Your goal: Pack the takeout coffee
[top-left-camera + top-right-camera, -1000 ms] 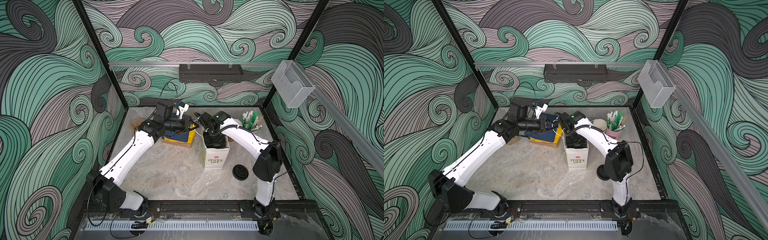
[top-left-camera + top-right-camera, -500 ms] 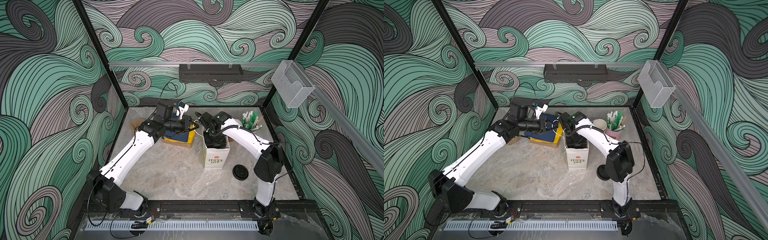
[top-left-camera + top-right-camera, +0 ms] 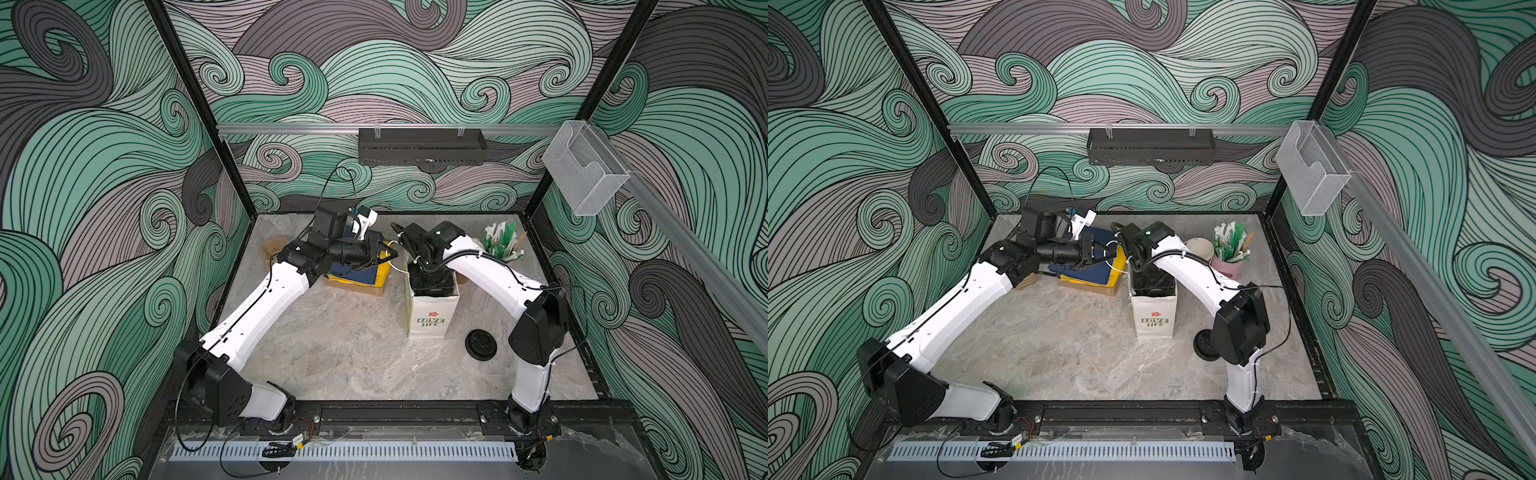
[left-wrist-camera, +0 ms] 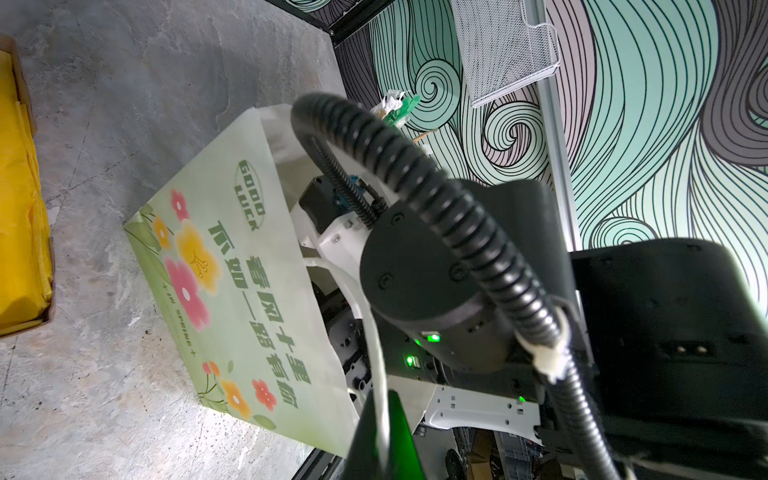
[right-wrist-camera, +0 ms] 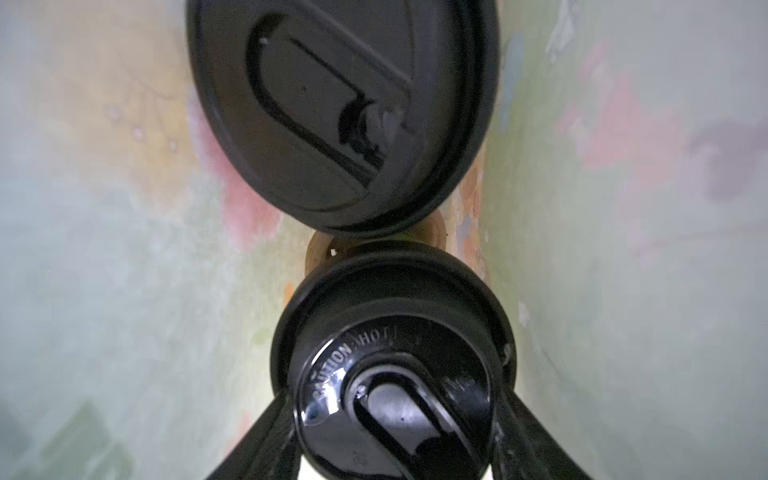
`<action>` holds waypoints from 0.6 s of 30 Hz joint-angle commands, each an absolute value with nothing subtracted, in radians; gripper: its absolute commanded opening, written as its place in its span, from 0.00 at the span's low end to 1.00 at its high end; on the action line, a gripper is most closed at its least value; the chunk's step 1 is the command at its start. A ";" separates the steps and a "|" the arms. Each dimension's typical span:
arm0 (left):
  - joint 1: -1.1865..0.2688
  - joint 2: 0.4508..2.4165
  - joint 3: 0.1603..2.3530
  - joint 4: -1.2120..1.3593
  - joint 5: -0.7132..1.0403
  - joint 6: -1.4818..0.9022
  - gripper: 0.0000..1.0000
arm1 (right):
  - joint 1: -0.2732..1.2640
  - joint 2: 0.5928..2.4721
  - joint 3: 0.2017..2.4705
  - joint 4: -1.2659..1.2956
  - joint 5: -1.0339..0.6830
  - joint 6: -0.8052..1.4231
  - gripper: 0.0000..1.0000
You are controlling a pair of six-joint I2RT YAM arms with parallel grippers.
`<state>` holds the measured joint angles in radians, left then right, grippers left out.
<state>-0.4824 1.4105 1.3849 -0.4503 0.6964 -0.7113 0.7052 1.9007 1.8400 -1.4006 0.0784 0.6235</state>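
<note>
Both takeout coffee cups are inside the pale flowered bag [image 3: 430,316] [image 3: 1152,316] [image 4: 232,291], which stands upright mid-table. In the right wrist view my right gripper [image 5: 395,395] is down in the bag. Its fingers [image 5: 266,436] press both sides of one cup's black "CAUTION HOT" lid [image 5: 395,353]. The other cup's lid [image 5: 340,112] sits just beyond, touching it, and a sliver of brown cup shows between them. My left gripper [image 3: 388,255] [image 3: 1100,251] [image 4: 382,440] is shut on the bag's white handle [image 4: 374,353], beside the bag's mouth.
A loose black lid [image 3: 481,343] [image 3: 1202,345] lies right of the bag. A pink cup of sachets and stirrers [image 3: 500,247] [image 3: 1229,249] and a lidless cup stack [image 3: 1200,249] stand behind the right arm. A box of yellow and blue bags [image 3: 361,274] [image 3: 1092,274] lies under the left wrist.
</note>
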 commanded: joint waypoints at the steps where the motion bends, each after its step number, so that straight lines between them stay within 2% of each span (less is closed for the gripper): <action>1: -0.488 1.399 1.374 -0.455 0.687 -0.703 0.00 | 0.702 1.886 1.885 -1.433 0.077 0.640 0.61; 18: -0.487 1.399 1.367 -0.458 0.685 -0.699 0.00 | 0.702 1.932 1.849 -1.377 0.050 0.643 0.61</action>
<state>-0.4831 1.4101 1.3670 -0.4522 0.6884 -0.7109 0.7048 1.9171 1.8679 -1.3979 0.0544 0.6262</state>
